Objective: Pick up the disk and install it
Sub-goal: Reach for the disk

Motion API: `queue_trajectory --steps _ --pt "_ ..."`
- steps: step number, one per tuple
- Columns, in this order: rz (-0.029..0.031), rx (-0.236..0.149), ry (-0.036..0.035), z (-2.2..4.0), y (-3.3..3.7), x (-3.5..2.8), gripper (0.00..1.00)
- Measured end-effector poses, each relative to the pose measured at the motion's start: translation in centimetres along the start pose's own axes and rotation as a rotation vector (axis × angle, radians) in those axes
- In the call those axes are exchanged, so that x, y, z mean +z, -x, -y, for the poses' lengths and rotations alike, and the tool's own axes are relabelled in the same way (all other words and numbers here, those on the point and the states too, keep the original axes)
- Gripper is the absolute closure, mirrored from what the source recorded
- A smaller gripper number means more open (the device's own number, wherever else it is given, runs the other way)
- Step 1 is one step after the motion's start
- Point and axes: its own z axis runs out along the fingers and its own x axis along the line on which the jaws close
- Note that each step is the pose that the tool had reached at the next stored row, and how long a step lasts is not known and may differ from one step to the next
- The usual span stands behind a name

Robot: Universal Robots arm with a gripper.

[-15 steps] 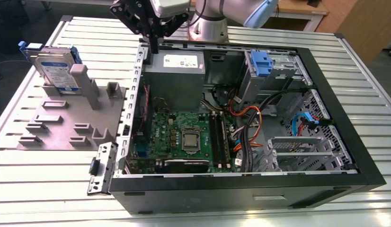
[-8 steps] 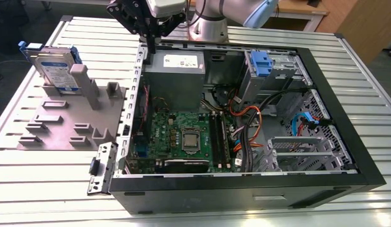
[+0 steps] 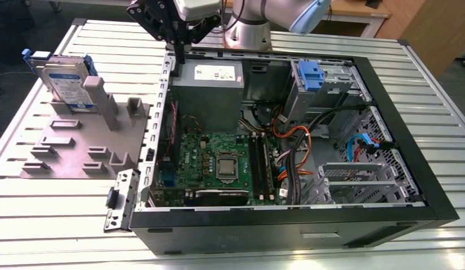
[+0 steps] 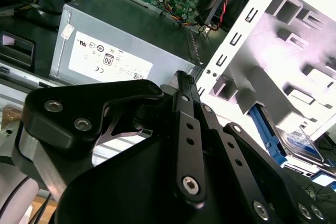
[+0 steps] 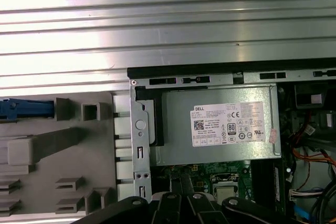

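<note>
Looking down through the exterior view, I see the gripper (image 3: 178,56) hovering over the back corner of the open computer case (image 3: 255,230), just above the power supply (image 3: 210,84). In the second wrist view its 2 fingers (image 4: 185,129) run together to 1 tip, so I read them as closed with nothing between them.

The disk (image 3: 63,84) is well apart from the gripper, toward the exterior view's left. It stands on edge in a slot of the grey fixture (image 3: 75,146) on the slatted table (image 3: 420,73), with its blue bracket around it. I judge it is stood upright so its flat faces are free for a pinch from above.

The case lies on its side with the panel off, which leaves the drive cage (image 3: 330,84) and its blue tab (image 3: 311,76) reachable from overhead. The disk is not yet picked up.
</note>
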Motion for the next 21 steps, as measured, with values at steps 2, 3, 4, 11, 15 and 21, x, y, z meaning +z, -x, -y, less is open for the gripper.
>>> queue_trajectory --steps 2,3,4,11,15,21 --pt "-0.0001 0.000 -0.0001 0.02 -0.14 -0.01 0.89" --pt "0.0000 0.000 -0.0001 0.02 -0.26 -0.01 0.89" --pt "0.0000 0.000 0.0000 0.03 -0.41 -0.01 0.89" --pt "-0.0001 0.000 -0.0001 0.06 -0.83 -0.01 0.89" --pt "0.0000 0.000 -0.0001 0.06 -0.85 -0.01 0.89" --pt "0.0000 0.000 -0.0001 0.14 -1.85 -0.01 0.89"
